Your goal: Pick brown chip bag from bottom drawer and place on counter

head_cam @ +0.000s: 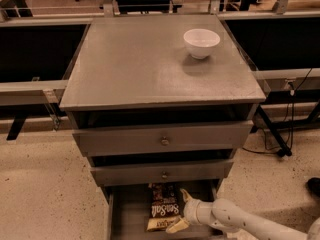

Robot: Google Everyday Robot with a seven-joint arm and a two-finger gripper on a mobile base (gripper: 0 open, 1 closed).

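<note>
The brown chip bag (163,209) lies flat in the open bottom drawer (129,215), lengthwise, with its tan end band toward the front. My gripper (179,212) reaches in from the lower right on a white arm, low over the drawer at the bag's right edge. It is open: one tan finger points up by the bag's right side and the other lies at the tan end band. Nothing is lifted. The grey counter (145,64) tops the cabinet.
A white bowl (201,42) stands at the counter's back right. Two knobbed drawers (163,140) above the bottom drawer are partly pulled out and overhang it. Black-topped tables flank the cabinet, and cables and a stand leg (272,134) lie on the floor at the right.
</note>
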